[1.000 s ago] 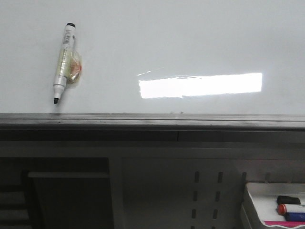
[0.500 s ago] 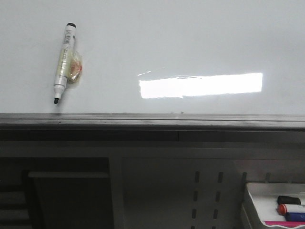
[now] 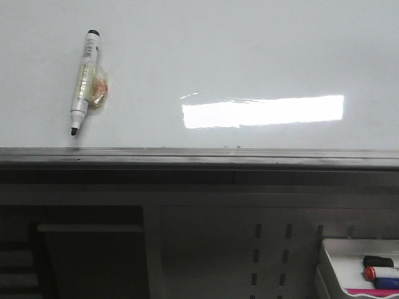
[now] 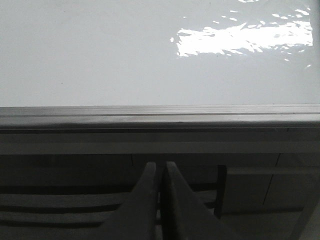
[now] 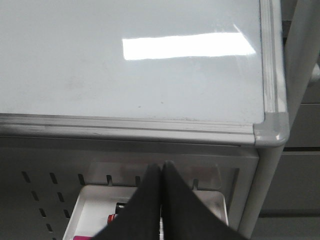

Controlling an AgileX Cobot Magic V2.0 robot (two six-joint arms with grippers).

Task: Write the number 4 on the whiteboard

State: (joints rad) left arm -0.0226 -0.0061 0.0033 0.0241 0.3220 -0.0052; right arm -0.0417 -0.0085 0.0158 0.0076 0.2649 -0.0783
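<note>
The whiteboard (image 3: 199,62) fills the upper front view, glossy white with a bright glare patch and a grey bottom rail (image 3: 199,156). No number 4 shows on it. A marker (image 3: 83,80) with a black tip pointing down and a yellowish wad taped to its side sits on the board at the upper left. In the left wrist view my left gripper (image 4: 160,165) is shut and empty, below the rail (image 4: 160,112) of the whiteboard (image 4: 100,50). Below the board's right corner (image 5: 270,130), my right gripper (image 5: 161,165) is also shut with nothing in it. Neither gripper appears in the front view.
A small white tray (image 3: 358,268) holding coloured markers (image 3: 380,272) hangs at the lower right, under my right gripper (image 5: 100,210). A perforated grey panel (image 3: 268,249) runs below the rail. A grey post (image 5: 280,165) stands by the board's right corner.
</note>
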